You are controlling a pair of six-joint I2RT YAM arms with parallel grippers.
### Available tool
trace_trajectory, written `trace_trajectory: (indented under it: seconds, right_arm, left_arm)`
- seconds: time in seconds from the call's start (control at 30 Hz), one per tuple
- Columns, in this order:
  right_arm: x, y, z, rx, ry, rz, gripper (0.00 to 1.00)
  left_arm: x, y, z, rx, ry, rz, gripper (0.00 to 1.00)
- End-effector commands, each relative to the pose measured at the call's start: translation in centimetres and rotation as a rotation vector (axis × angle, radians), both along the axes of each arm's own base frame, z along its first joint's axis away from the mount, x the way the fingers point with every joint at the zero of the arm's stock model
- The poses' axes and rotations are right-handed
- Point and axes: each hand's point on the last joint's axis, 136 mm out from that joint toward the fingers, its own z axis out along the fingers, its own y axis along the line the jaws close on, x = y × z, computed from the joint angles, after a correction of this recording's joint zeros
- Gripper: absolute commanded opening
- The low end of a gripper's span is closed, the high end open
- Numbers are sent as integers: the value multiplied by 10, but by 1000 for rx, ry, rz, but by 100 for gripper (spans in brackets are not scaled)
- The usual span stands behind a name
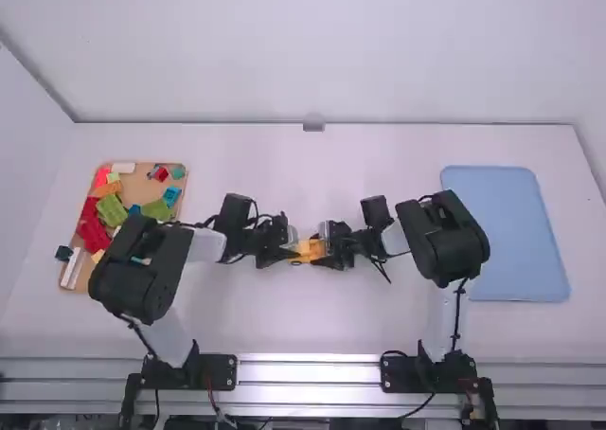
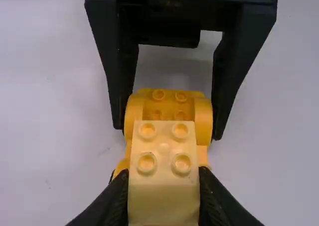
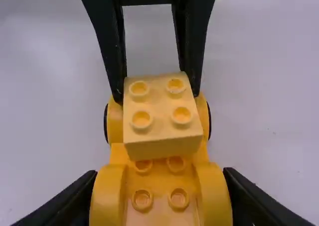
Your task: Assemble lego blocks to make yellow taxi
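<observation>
Wooden tray (image 1: 140, 186), tan, rectangular, with coloured plastic blocks: lay outward of the left pincer, a probable source of any parts left to add.

Car body, yellow-orange plastic, studded, with rounded fenders (image 3: 161, 178): pinched across its near fenders by the right pincer (image 2: 168, 131). The taxi's lower part looked largely assembled.

Block, pale yellow plastic, four studs on top (image 2: 164, 186): pinched between the fingers of the left pincer (image 3: 157, 91), above the body. It probably served as cab or roof; pressing it firm and releasing both pieces seemed to remain.

Wheel edge, black, curved (image 3: 209, 121): showed beside the far fender, just below the left pincer's fingertips.

Obscured: the underside and remaining wheels; the joint beneath the block, so full seating could not be told.
</observation>
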Motion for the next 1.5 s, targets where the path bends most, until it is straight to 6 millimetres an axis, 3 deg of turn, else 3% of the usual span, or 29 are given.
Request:
trace_trajectory:
  seconds: [0.0,0.27,1.03,1.17,1.47]
  right_arm:
    - [-1,-5,-13,-49,37,-34,63]
    - [0,-4,-12,-45,31,-33,64]
    - [-1,-4,-12,-44,37,-31,66]
    - [0,-4,-12,-43,36,-31,66]
    - [0,-4,-11,-42,35,-32,66]
  left_arm:
    - [4,16,-5,36,20,58,22]
    - [-7,13,-3,14,16,-2,30]
    - [1,14,-7,65,-62,-14,34]
    - [0,8,1,15,-76,-40,35]
    - [3,6,4,5,-99,-42,22]
